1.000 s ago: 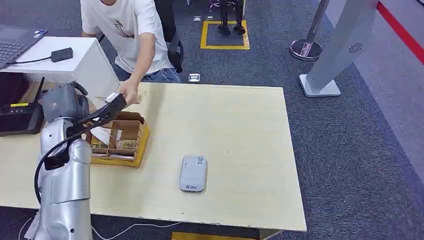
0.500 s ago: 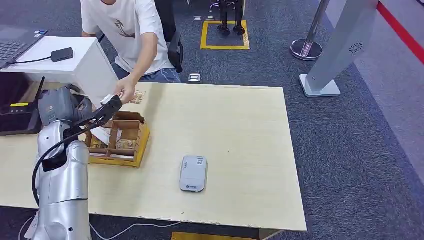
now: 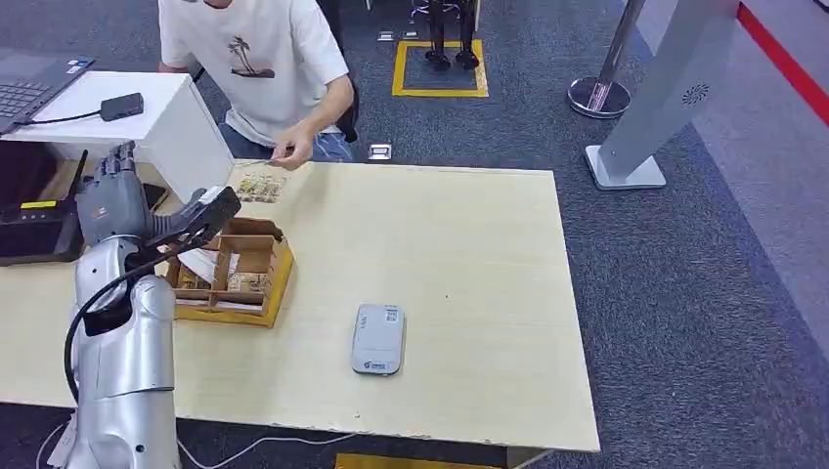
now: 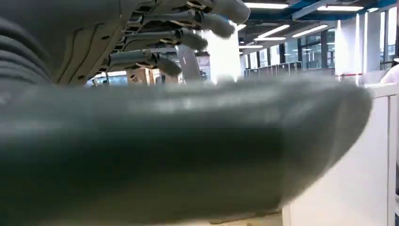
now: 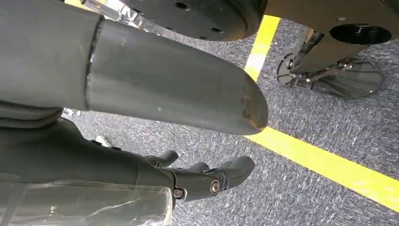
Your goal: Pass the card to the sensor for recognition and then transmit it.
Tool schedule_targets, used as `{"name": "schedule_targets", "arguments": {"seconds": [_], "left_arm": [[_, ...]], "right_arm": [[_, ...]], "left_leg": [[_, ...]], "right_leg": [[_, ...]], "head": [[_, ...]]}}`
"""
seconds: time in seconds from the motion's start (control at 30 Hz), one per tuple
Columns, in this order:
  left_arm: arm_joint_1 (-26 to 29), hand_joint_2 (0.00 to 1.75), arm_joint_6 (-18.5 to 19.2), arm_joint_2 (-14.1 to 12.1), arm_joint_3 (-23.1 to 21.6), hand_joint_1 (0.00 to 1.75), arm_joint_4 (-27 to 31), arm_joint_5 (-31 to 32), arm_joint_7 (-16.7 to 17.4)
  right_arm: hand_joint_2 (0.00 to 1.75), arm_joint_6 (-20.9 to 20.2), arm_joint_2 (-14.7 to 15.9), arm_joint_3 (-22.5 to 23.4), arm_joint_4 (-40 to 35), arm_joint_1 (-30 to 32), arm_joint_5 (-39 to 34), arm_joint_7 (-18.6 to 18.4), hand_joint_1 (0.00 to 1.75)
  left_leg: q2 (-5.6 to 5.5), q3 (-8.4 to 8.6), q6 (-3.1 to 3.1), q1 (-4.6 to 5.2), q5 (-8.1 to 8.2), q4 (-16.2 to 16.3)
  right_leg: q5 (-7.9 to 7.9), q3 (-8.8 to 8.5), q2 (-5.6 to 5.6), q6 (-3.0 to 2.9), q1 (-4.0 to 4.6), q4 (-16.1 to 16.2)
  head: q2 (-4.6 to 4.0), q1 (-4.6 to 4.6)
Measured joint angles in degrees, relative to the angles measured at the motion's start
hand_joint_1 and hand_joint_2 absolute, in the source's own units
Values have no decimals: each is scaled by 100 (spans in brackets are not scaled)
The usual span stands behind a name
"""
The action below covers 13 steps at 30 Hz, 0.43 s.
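Observation:
My left hand (image 3: 118, 198) is raised over the table's far left corner, near the wooden rack (image 3: 233, 275). Its fingers (image 3: 121, 159) stand spread upward, and I see nothing held. In the left wrist view the thick thumb (image 4: 188, 150) lies apart from the spread fingers (image 4: 188, 37). A person's hand (image 3: 290, 151) is drawn back at the far table edge; whether it holds the card I cannot tell. A patterned card (image 3: 259, 183) lies on the table near it. The grey card sensor (image 3: 378, 339) lies near the front of the table. My right hand (image 5: 207, 181) hangs empty over the floor.
A white box (image 3: 161, 122) with a black adapter, a laptop (image 3: 29, 88) and a black router (image 3: 39, 230) stand at the left. The person sits on a chair behind the table (image 3: 469, 254). A stanchion (image 3: 598, 95) and a grey gate post (image 3: 665, 98) stand at the far right.
The person's hand met my left hand at its tip, then pulled back toward their body. My left fingers have opened and now point upward.

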State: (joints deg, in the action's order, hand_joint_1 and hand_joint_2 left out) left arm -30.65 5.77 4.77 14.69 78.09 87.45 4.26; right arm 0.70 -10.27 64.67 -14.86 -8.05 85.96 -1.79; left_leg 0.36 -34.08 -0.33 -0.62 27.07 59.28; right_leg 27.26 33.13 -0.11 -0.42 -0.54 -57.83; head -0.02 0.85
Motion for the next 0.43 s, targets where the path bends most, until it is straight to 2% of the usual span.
{"name": "schedule_targets", "arguments": {"seconds": [0.17, 0.2, 0.27, 0.33, 0.43], "left_arm": [[24, 0, -33, 24, 11, 0, 26, 0, -96], [49, 175, -39, 52, 24, 0, 68, -6, -155], [126, 175, -57, 138, 77, 0, 181, -141, -344], [298, 175, -50, 282, 111, 0, 429, -541, -597], [617, 175, 35, 472, 109, 0, 823, -636, -647]], "right_arm": [[0, 0, 0, 0, 0, 16, -7, 0, 0], [0, 0, 0, 0, 0, 20, -9, 0, 0], [0, 4, 0, 2, 0, 33, -17, 9, 0], [0, 20, 0, 9, 0, 62, -35, 31, 0], [0, 42, 0, 15, 0, 97, -70, 65, 0]], "left_leg": [[0, 0, 0, 0, 0, 0], [0, 0, 0, 0, 0, 0], [0, 0, 0, 0, 0, 0], [0, -1, 1, 0, 1, 0], [0, -1, 2, 3, 3, 0]], "right_leg": [[0, 0, 0, 0, 0, 0], [0, 0, 0, 0, 0, 0], [0, 0, 0, 0, 0, 0], [1, 0, 0, 1, 0, 1], [3, 0, 0, 3, 0, 1]], "head": [[0, 0], [0, 0], [0, 0], [0, 0], [0, 0]]}}
